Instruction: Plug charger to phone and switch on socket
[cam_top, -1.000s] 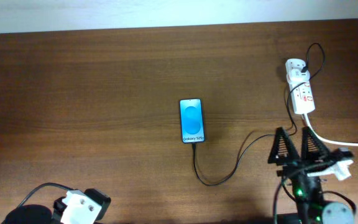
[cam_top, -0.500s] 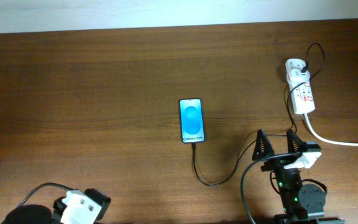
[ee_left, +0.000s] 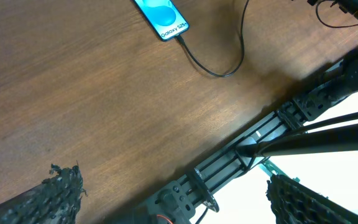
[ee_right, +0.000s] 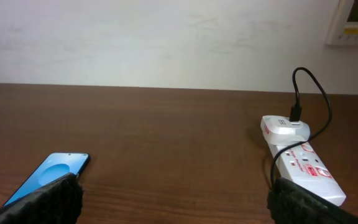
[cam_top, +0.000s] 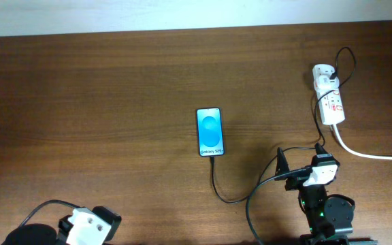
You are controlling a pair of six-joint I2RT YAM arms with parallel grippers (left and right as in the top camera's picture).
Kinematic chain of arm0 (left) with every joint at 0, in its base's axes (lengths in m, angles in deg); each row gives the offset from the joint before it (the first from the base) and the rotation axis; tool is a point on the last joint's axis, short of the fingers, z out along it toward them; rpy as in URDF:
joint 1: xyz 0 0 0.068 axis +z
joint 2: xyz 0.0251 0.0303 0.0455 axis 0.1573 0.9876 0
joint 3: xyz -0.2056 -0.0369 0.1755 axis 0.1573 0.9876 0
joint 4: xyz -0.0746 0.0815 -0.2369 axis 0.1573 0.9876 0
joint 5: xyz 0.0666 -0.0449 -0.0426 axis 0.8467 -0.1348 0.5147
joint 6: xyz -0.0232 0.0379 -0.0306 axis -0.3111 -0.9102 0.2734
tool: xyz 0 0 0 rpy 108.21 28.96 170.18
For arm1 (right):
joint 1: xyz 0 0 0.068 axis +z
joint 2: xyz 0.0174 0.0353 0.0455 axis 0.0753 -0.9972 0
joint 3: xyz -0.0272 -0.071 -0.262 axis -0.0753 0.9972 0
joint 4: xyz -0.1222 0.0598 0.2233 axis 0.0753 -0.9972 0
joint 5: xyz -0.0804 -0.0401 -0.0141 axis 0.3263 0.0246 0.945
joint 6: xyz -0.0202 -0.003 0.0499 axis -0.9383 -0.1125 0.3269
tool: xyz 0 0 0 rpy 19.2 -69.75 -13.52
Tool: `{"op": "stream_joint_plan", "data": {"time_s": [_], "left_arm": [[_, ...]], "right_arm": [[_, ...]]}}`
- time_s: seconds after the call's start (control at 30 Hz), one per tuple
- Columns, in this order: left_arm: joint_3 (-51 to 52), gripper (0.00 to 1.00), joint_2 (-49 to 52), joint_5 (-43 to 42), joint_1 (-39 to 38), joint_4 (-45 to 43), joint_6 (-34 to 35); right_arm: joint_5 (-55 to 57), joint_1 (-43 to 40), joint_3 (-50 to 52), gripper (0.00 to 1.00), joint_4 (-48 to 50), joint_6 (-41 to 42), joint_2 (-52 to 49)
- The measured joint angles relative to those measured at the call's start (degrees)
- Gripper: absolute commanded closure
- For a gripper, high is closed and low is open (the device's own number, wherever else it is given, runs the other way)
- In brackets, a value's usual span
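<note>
The phone (cam_top: 209, 132) lies face up mid-table with its blue screen lit. It also shows in the left wrist view (ee_left: 161, 15) and the right wrist view (ee_right: 48, 176). The thin black charger (cam_top: 231, 199) runs from the phone's bottom edge, loops toward the front and goes right to the adapter on the socket (cam_top: 329, 99). The white socket also shows in the right wrist view (ee_right: 300, 163). My right gripper (cam_top: 301, 158) is open and empty, near the front edge, well short of the socket. My left gripper (ee_left: 173, 199) is open and empty at the front left.
The thick white cord (cam_top: 369, 155) leaves the socket to the right. A black robot cable (cam_top: 254, 204) arcs beside the right arm. The metal mounting rail (ee_left: 247, 149) runs along the table's front edge. A wall stands behind the table.
My right arm has come down lower over the table and shifted left, away from the socket, with the gripper open throughout. Phone, charger, socket and left arm have not moved.
</note>
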Motion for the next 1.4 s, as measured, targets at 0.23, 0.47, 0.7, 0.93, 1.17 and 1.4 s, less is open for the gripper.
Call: {"op": "stream_joint_plan", "data": {"time_s": [0.23,0.47,0.7,0.93,1.17,1.4], "left_arm": [[0.0,0.01,0.0,0.0,0.0,0.0,0.0],[0.6,0.01,-0.2,0.1,-0.2,-6.6,0.0],[31.4,0.01,-16.4,1.1,12.2,-42.2,0.0],[63.9,0.01,-33.3,-2.3,19.8,-74.1,-1.5],[77.8,0.01,-33.4,-0.3,19.8,-93.1,-5.9],[78.1,0.01,-33.4,12.2,17.0,-92.1,-6.2]], "right_arm": [[0.0,0.0,0.0,0.01,0.0,-0.6,0.0],[0.0,0.0,0.0,0.01,0.0,-0.6,0.0],[0.0,0.0,0.0,0.02,-0.1,-0.6,0.0],[0.0,0.0,0.0,0.02,-0.1,-0.6,0.0],[0.0,0.0,0.0,0.01,-0.1,-0.6,0.1],[0.0,0.0,0.0,0.01,-0.1,-0.7,0.1]]}}
